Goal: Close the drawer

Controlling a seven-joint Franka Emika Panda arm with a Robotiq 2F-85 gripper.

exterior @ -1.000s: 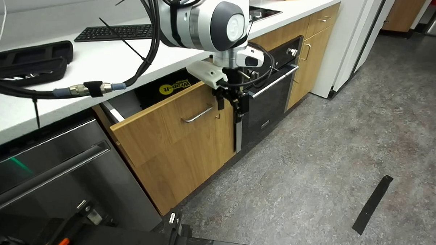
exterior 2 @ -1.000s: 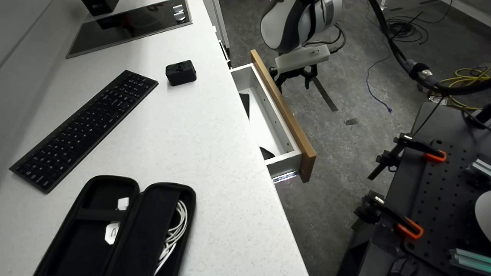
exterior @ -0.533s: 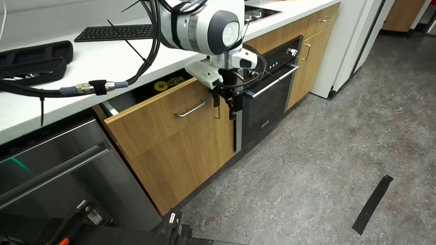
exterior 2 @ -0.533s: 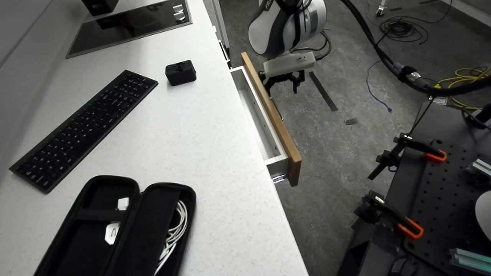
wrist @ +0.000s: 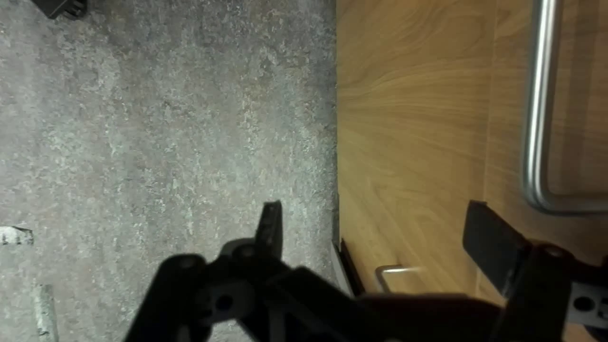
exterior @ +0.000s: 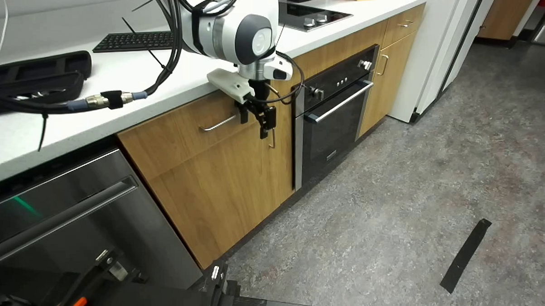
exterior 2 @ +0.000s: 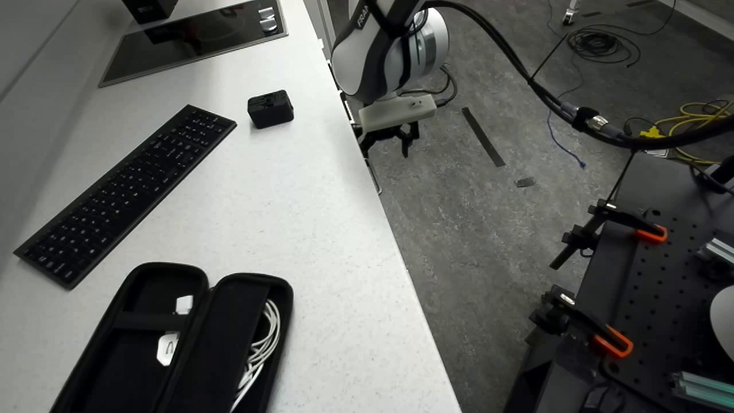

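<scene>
The light-wood drawer point(exterior: 163, 136) sits flush with the cabinet in an exterior view, its inside out of sight. Its silver bar handle point(exterior: 219, 123) faces out. In an exterior view the counter hides the drawer and only its handle point(exterior 2: 373, 175) shows past the edge. My gripper point(exterior: 253, 123) is at the oven-side end of the drawer front, beside the handle; it also shows in an exterior view point(exterior 2: 387, 146). In the wrist view my gripper point(wrist: 374, 209) is open with nothing between its fingers. One finger is close to the drawer front point(wrist: 510, 71); I cannot tell if it touches.
The white counter point(exterior 2: 321, 241) overhangs the drawer and bears a keyboard point(exterior 2: 126, 195), a black case point(exterior 2: 172, 344) and a small black box point(exterior 2: 270, 109). The oven point(exterior: 339, 119) is beside the drawer, a steel appliance point(exterior: 98, 222) on its other side. A lower door handle point(exterior: 273, 138) is near my fingers.
The drawer has slid from well open to flush with the cabinet. The arm and gripper have moved toward the counter along with it. The gripper stays open.
</scene>
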